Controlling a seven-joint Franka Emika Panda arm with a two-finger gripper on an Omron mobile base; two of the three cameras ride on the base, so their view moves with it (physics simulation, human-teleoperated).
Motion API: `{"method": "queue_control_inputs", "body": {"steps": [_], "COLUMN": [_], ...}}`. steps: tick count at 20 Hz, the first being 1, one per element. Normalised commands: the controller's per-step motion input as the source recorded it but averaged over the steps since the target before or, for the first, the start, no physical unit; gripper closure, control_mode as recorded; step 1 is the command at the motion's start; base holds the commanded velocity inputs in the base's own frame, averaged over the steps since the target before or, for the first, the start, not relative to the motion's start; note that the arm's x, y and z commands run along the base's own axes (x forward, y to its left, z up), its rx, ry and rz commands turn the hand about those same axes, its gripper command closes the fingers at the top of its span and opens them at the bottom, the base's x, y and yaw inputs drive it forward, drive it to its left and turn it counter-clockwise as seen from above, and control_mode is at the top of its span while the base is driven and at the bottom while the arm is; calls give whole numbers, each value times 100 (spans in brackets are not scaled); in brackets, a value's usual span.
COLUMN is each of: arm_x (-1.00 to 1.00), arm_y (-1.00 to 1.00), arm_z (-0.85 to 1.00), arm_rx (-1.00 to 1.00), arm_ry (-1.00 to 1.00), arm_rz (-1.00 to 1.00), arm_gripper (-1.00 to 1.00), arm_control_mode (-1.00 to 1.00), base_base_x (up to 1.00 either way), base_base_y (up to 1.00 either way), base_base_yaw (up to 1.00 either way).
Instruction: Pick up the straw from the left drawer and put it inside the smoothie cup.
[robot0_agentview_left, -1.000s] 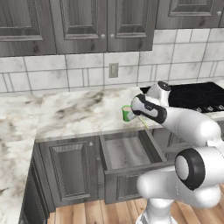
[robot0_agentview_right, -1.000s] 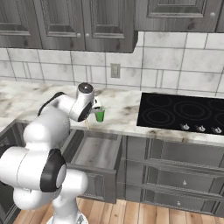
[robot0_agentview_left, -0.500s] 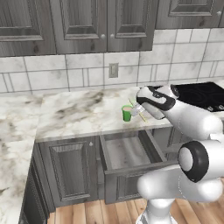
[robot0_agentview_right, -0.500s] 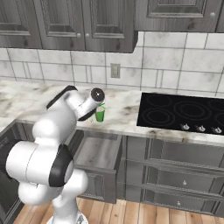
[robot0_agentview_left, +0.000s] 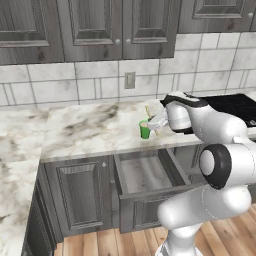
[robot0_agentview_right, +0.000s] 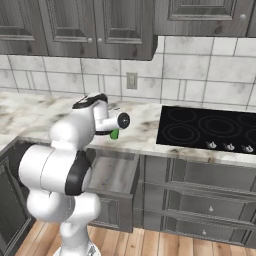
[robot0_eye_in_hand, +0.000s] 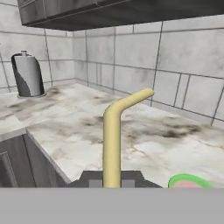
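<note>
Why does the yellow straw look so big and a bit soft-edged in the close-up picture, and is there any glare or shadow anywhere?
Hand view: the straw sits right by the lens, so it looms large with soft edges; the smoothie cup is cut off at the bottom. Left base view: even, flat light, no glare, with the open left drawer shaded inside. Right base view: the black cooktop shows no reflection.

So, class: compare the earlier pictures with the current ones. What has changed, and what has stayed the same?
The arm has swung the gripper from above the smoothie cup to beside it, turning level, still shut on the straw, whose bent tip now points up. The cup stays on the counter, and the left drawer stays open.
</note>
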Motion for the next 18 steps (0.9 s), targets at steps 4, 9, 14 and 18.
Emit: {"method": "queue_control_inputs", "body": {"steps": [4,9,14,18], "arm_x": [21,22,27,27], "arm_y": [0,-3,-12,-8], "arm_z": [51,23,0,0], "arm_rx": [19,9,0,0], "arm_ry": [-2,0,2,1], "arm_rz": [0,0,1,0], "arm_gripper": [100,100,100,100], "arm_control_mode": [-100,-100,-100,-100], "base_base_x": [0,0,0,0], "base_base_y": [0,0,0,0], "base_base_yaw": [0,0,0,0]}}
